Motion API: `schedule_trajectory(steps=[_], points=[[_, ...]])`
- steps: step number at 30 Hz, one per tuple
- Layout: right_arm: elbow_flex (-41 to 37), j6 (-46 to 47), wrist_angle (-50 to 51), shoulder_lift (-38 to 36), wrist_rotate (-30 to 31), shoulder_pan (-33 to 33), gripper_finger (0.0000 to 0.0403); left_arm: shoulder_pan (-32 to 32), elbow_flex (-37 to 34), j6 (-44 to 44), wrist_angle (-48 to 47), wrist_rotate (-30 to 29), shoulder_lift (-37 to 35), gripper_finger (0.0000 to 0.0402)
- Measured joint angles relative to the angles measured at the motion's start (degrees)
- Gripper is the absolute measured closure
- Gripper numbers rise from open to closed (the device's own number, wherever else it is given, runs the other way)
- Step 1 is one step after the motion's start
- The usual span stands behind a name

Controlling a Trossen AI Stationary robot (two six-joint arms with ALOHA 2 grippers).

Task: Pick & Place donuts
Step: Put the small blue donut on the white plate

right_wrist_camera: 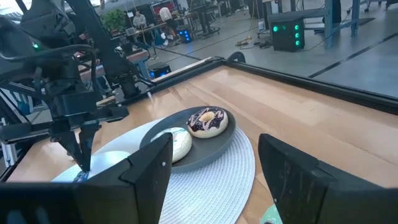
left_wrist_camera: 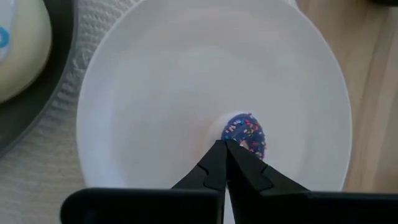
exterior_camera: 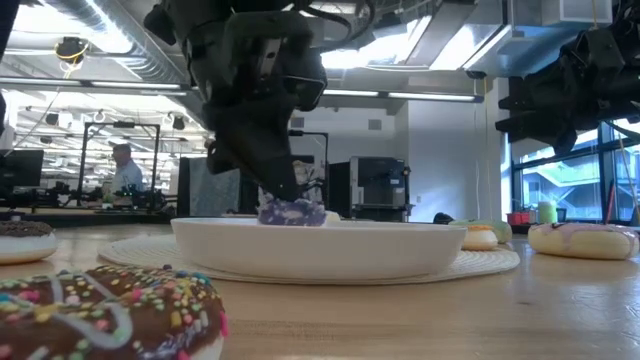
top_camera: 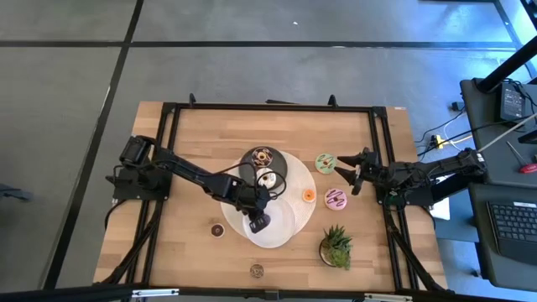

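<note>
A small purple sprinkled donut (left_wrist_camera: 246, 132) sits over the middle of the white plate (top_camera: 284, 225), with my left gripper (top_camera: 259, 221) shut on it. Behind it, a dark grey plate (top_camera: 284, 168) carries a brown iced donut (top_camera: 263, 156) and a white one (top_camera: 267, 177). On the table's right side lie the green donut (top_camera: 325, 162), the pink donut (top_camera: 336, 199) and an orange mini (top_camera: 309, 195). Near the right edge my right gripper (top_camera: 348, 174) hangs open, holding nothing. My left gripper pinches the purple donut's near rim (left_wrist_camera: 231, 140) between the very tips of its two fingers. The fingers slant down onto it from the table's left side. The donut stands tilted at the plate's rim height (exterior_camera: 290, 212); I cannot tell whether its underside touches the plate.
A round woven mat (top_camera: 304, 180) lies under both plates. A dark brown mini donut (top_camera: 216, 229) lies left of the white plate and another sprinkled one (top_camera: 257, 269) lies by the near edge. A small green potted plant (top_camera: 336, 247) stands at the near right.
</note>
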State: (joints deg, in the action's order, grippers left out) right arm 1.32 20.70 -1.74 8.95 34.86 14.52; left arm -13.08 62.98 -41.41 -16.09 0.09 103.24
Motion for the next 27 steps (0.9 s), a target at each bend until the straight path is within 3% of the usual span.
schedule_trajectory(steps=[13,20,27], points=[[0.00,-0.13,-0.11,0.09,0.02,0.01,0.0164,-0.07,0.00,0.13,-0.45,-1.57,0.09,0.0389],[0.00,-0.13,-0.12,0.09,0.01,0.00,0.0164,-0.07,0.00,0.20,-0.45,3.20,0.09,0.0386],[0.00,-0.11,-0.12,0.09,0.01,0.01,0.0164,0.11,0.00,1.12,-0.71,3.93,0.09,0.0352]])
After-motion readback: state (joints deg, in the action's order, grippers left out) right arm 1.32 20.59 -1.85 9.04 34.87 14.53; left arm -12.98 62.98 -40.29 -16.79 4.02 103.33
